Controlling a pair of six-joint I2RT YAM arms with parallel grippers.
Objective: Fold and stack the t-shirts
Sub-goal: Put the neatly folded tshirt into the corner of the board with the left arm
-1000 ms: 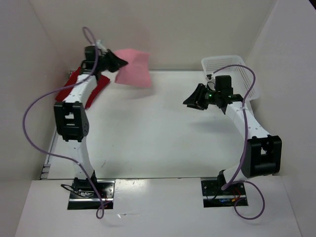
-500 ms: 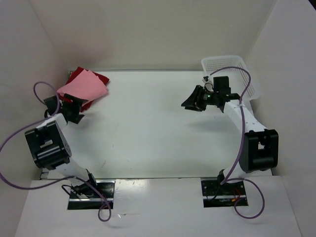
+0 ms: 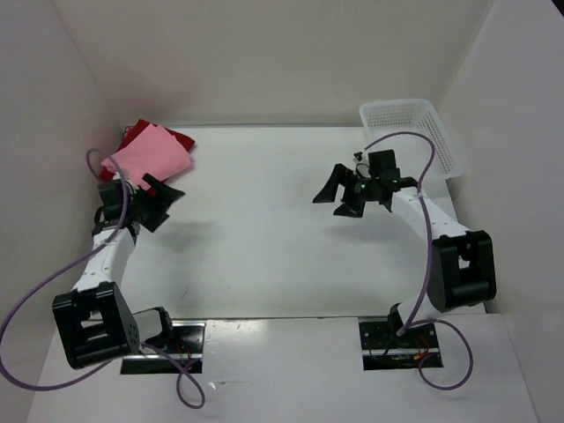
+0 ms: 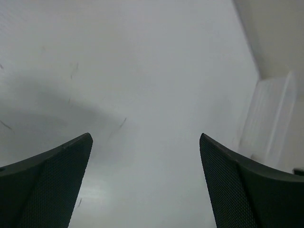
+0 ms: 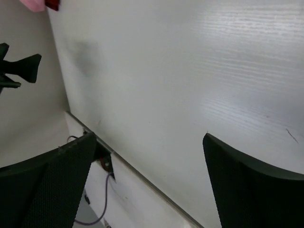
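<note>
White table fills the overhead view, boxed in by plain white walls at the back and on both sides. The top is bare and matte, with a few faint scuff marks showing in the left wrist view.

Two shirts can be counted, stacked in the upper left corner of the overhead frame. The light pink t-shirt lies folded on top, and the dark red t-shirt lies under it, its edges poking out toward the back wall. The pile may hide a third shirt, but no view shows one. The same stack appears as a sliver of pink and red in the top left corner of the right wrist view.

Just below the stack in the overhead frame, the left gripper is apart from the cloth. Its fingers are spread wide, and the left wrist view shows only table between them.

Right of centre, well away from the shirts, the right gripper is also released. Its wrist view shows wide-set fingers with nothing between them.

One white mesh basket sits in the upper right corner against the wall.
</note>
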